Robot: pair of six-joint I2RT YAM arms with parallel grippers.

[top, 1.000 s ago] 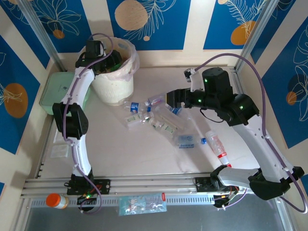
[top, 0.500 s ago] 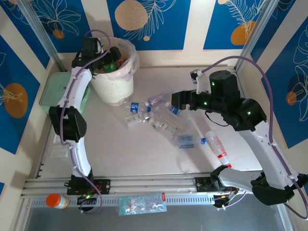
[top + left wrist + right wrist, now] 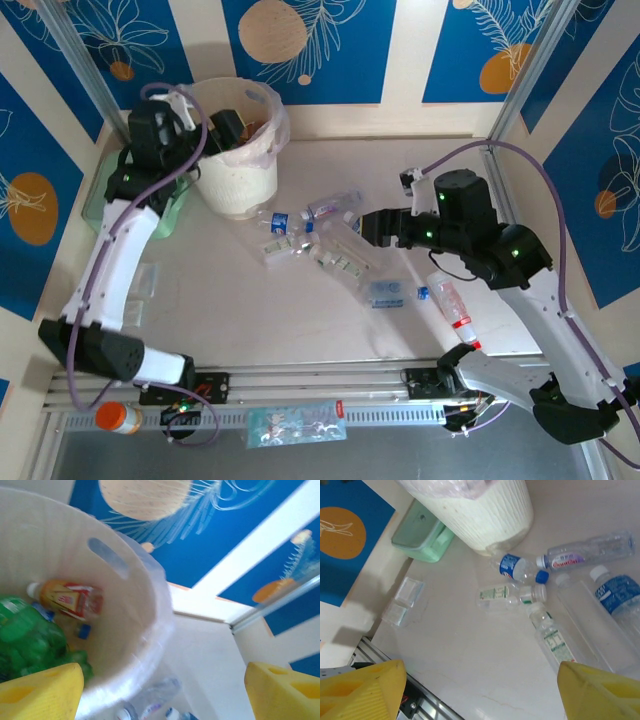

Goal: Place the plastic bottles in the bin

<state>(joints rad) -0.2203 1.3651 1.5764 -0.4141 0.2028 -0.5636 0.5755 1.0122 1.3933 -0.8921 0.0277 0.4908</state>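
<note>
From above, the bin (image 3: 236, 187) stands at the far left. Most loose bottles (image 3: 312, 238) lie mid-table in a touching heap, and another bottle (image 3: 449, 300) lies close beside it to the right. Round and packed together, they will likely roll or scatter if you nudge one while taking its neighbour.

In the left wrist view, the left gripper (image 3: 162, 690) hangs over the bin's rim, fingers wide apart and holding nothing. A green bottle (image 3: 25, 635) and an orange-labelled bottle (image 3: 70, 597) lie inside. The thin liner (image 3: 157, 607) drapes the rim, so a finger could snag it and drag the bin.

In the right wrist view, the right gripper (image 3: 480, 690) hovers above the heap, fingers spread and empty. The bottles here are clear, smooth and thin-walled, with blue and green labels. A shallow pinch may slip off, so aim across a body, not a cap.
</note>
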